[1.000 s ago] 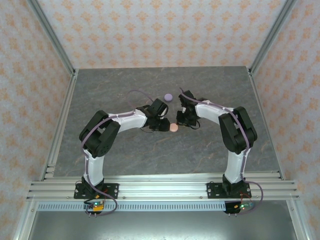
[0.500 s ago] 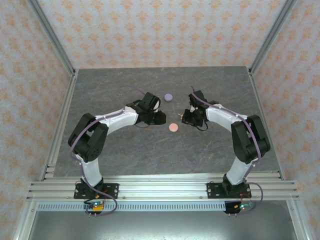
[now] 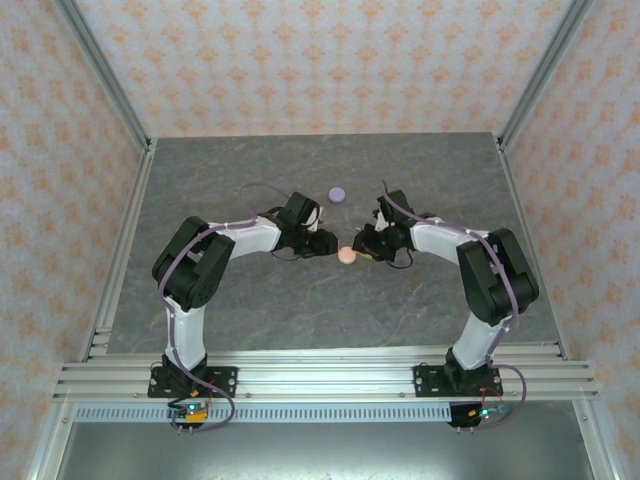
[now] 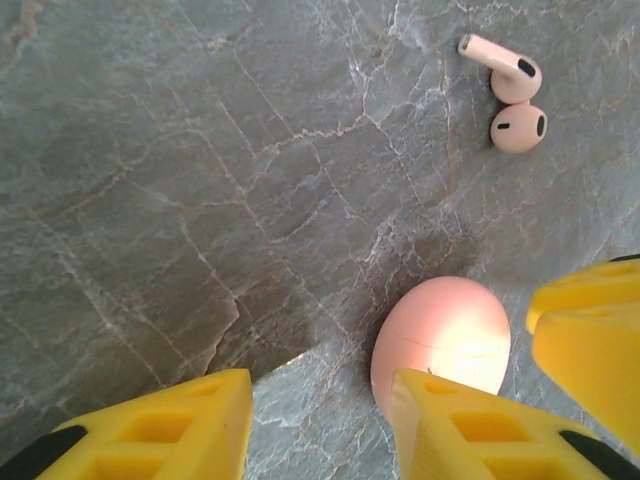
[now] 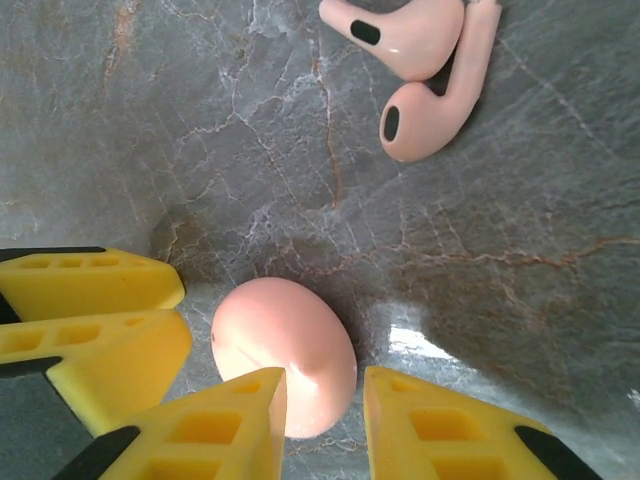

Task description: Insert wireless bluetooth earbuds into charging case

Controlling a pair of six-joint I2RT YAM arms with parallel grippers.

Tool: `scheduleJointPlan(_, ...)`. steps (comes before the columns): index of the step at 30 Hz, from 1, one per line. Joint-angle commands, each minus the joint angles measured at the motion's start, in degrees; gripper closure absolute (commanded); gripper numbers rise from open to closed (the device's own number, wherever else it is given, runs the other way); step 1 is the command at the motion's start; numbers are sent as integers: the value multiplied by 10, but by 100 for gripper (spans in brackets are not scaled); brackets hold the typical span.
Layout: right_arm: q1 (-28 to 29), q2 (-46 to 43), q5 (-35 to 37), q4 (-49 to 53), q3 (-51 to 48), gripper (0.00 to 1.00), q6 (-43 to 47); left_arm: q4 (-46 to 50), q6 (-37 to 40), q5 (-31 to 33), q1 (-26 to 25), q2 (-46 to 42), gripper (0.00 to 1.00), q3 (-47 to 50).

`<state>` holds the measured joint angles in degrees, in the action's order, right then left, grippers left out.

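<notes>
A peach-pink rounded charging case (image 3: 347, 256) lies closed on the grey marble table between both grippers. Two pinkish-peach earbuds (image 4: 515, 95) lie loose together beyond it, apart from the case; the right wrist view has the earbuds (image 5: 425, 75) at its top edge. My left gripper (image 4: 320, 430) is open over bare table, its right finger (image 4: 470, 430) at the near edge of the case (image 4: 440, 335). My right gripper (image 5: 325, 425) is open and low, its left finger over part of the case (image 5: 285, 340). A gap shows between the case and the other finger.
A pale purple round case (image 3: 337, 194) sits further back on the table, behind the grippers. The two grippers' yellow fingers (image 4: 590, 330) stand close together around the pink case. Patterned walls and metal rails (image 3: 120, 240) border the table.
Both grippers have closed in on the pink case from either side and dropped low to it. Their jaws have opened somewhat. The case has not moved.
</notes>
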<state>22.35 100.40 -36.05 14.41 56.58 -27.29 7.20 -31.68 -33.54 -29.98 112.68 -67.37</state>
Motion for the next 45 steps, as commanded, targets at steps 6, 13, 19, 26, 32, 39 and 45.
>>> scheduleJointPlan(6, 0, 27, -12, -12, 16, 75, -6, -40, -10, -36, -7, 2, 61, 13)
scheduleJointPlan(13, 0, 41, -21, -5, 31, 76, 0, -41, -11, -37, -9, -5, 63, 25)
scheduleJointPlan(19, 0, 28, 1, 8, 32, 76, 5, -41, -13, -29, -9, -21, 63, 35)
scheduleJointPlan(26, 0, -5, 33, 36, 26, 75, 24, -29, -10, -16, -9, -53, 59, 43)
scheduleJointPlan(32, 0, -23, 18, 34, 21, 75, 38, -35, -15, -20, -10, -71, 56, 52)
scheduleJointPlan(39, -4, -5, -10, 27, 24, 75, 57, -78, -50, -30, -16, -77, 51, 78)
scheduleJointPlan(45, -6, 14, -14, 19, 24, 75, 69, -124, -83, -32, -28, -65, 50, 93)
